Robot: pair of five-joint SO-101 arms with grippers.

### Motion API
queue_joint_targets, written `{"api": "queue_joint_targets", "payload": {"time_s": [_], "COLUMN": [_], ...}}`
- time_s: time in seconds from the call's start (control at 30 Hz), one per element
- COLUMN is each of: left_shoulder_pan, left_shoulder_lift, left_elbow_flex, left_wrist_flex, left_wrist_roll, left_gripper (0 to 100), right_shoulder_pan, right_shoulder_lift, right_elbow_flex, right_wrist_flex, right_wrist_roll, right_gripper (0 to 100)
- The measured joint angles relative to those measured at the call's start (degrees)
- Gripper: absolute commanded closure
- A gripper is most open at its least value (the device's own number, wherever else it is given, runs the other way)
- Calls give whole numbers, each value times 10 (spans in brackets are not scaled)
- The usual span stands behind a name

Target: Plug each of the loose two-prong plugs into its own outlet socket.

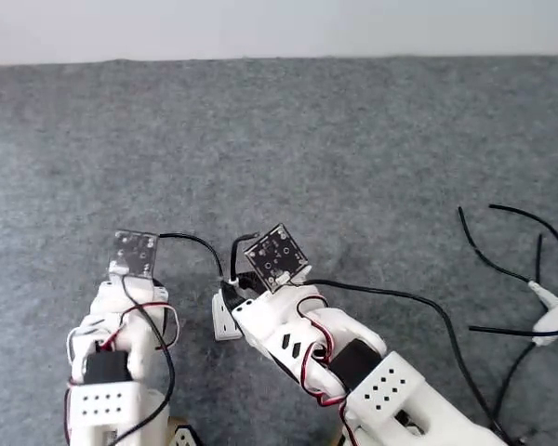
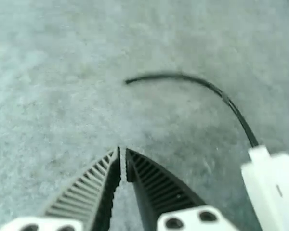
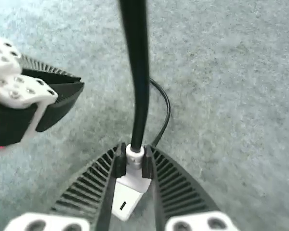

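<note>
The small white plastic piece [image 3: 126, 192] is pinched in the right gripper [image 3: 134, 153]; ribbed black fingers [image 3: 176, 187] hide its sides, so plug or socket cannot be told. Its thick black cord [image 3: 137, 72] runs off the picture. A blurry white block with slots [image 2: 274, 185] is cut off too. Near the right edge of the grey fuzzy desk [image 1: 353, 139], a little white cord joint [image 1: 553, 321] is cut off, too small to tell

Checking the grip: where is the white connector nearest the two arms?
The white connector is clamped in the right gripper, close beside the shut left gripper; in the high view, near the middle of the arm-side edge of the gray mat.
</note>
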Motion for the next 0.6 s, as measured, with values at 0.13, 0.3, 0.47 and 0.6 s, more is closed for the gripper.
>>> {"api": "queue_joint_targets", "payload": {"time_s": [0.13, 0.3, 0.47, 0.6], "left_shoulder_pan": [-6, -5, -21, -25], "left_shoulder_lift": [-95, -198, -251, -251], "left_elbow_flex": [42, 50, 50, 50], "left_wrist_flex": [-1, 46, 80, 80], "left_wrist_roll": [11, 21, 41, 42], "left_gripper": [987, 987, 987, 987], "right_shoulder_pan": [1, 0, 0, 2], "right_shoulder_lift": [3, 76, 185, 231], "right_elbow_flex": [16, 16, -15, -43], "right_wrist_flex": [-44, -93, -105, -111], "right_wrist_roll": [-12, -12, -14, -15], "right_gripper": [991, 991, 991, 991]}}
